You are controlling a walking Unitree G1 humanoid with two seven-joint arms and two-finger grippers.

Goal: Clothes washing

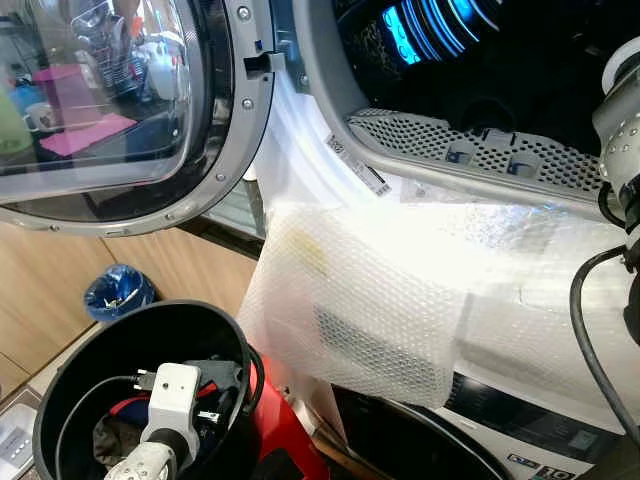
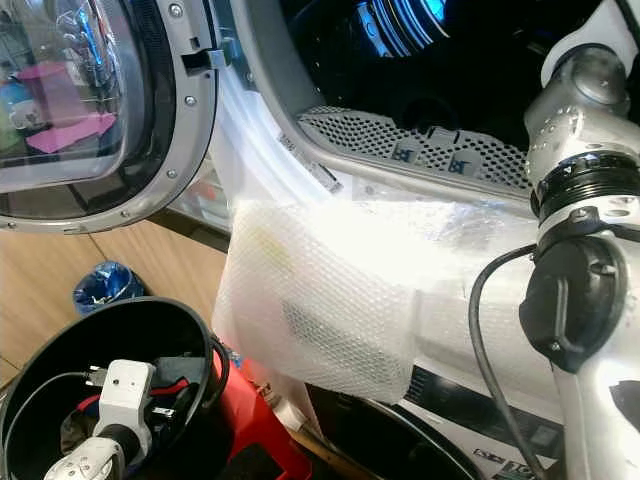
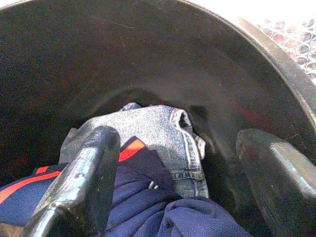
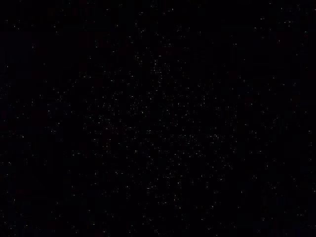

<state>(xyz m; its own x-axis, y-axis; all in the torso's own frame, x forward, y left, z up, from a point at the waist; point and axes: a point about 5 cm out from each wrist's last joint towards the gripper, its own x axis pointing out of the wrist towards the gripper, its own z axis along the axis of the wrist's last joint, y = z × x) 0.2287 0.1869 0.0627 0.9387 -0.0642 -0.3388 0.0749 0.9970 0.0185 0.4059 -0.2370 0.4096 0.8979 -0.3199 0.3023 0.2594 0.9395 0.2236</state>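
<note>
Your left gripper (image 3: 173, 182) is down inside the round black plastic bucket (image 1: 70, 385), jaws spread wide, nothing between them. Just below its fingers (image 3: 84, 182) lies the laundry: a folded grey-blue denim piece (image 3: 158, 133) and a navy garment with red stripes (image 3: 138, 197), at the bucket's bottom. The front-loading washing machine's round glass door (image 1: 110, 100) is swung open; its dark drum (image 1: 500, 60) sits above a sheet of clear bubble wrap (image 1: 370, 300) draped over the front. Your right arm (image 2: 585, 230) reaches up toward the drum; its wrist view is black, so you cannot tell its jaws.
</note>
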